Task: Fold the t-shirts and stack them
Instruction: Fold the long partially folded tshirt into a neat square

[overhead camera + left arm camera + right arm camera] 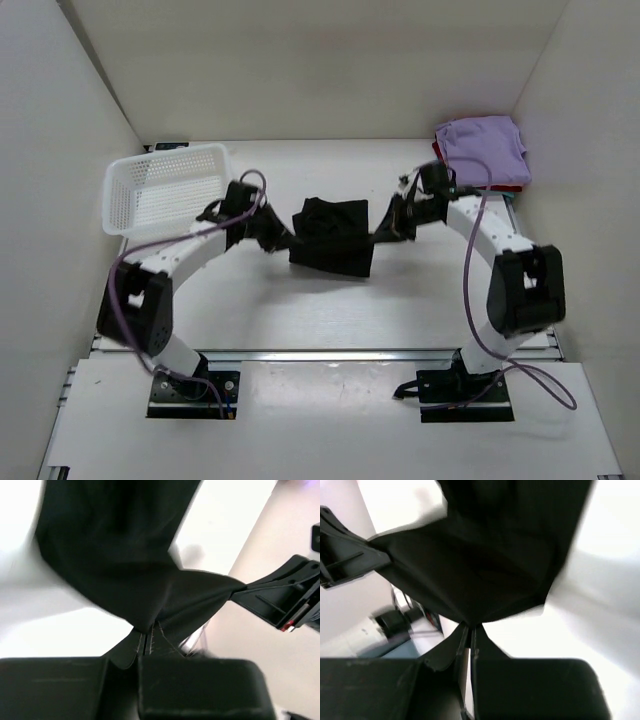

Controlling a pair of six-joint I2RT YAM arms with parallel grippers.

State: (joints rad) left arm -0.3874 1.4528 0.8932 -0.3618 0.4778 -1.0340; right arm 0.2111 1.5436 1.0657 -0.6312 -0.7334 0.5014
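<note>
Where the left end effector (145, 641) bites: clenched on a corner of the black t-shirt (125, 555), with the cloth drawn to a point between the closed fingers
Right end effector (470, 628): clamped the same way on the opposite side of that tee, with fabric fanning out from the pinch
Line between the two: each wrist view shows a taut ridge of cloth running to the other arm's end effector, so the garment looks stretched between them
Black t-shirt, place: mid-table between the arms, seen from above as a bunched, roughly rectangular dark mass (332, 238); how much of it is lifted off the table (330, 315) I cannot tell
Black t-shirt, handling: judged soft, limp and light, with no stiffness of its own, so it will sag and crease wherever it is unsupported; it is not fragile, though thin cloth may slide out of a shallow pinch
Black t-shirt, where to hold: likely best at matching corners or hem edges, deep enough to catch every layer, with both sides kept level so the fold falls square
Lavender tee (482, 148): folded on top of the stack at the far right corner, over a red tee (512, 186) showing at the edge, well apart from the black one
White mesh basket (112, 200): far left, just beside the left arm
</note>
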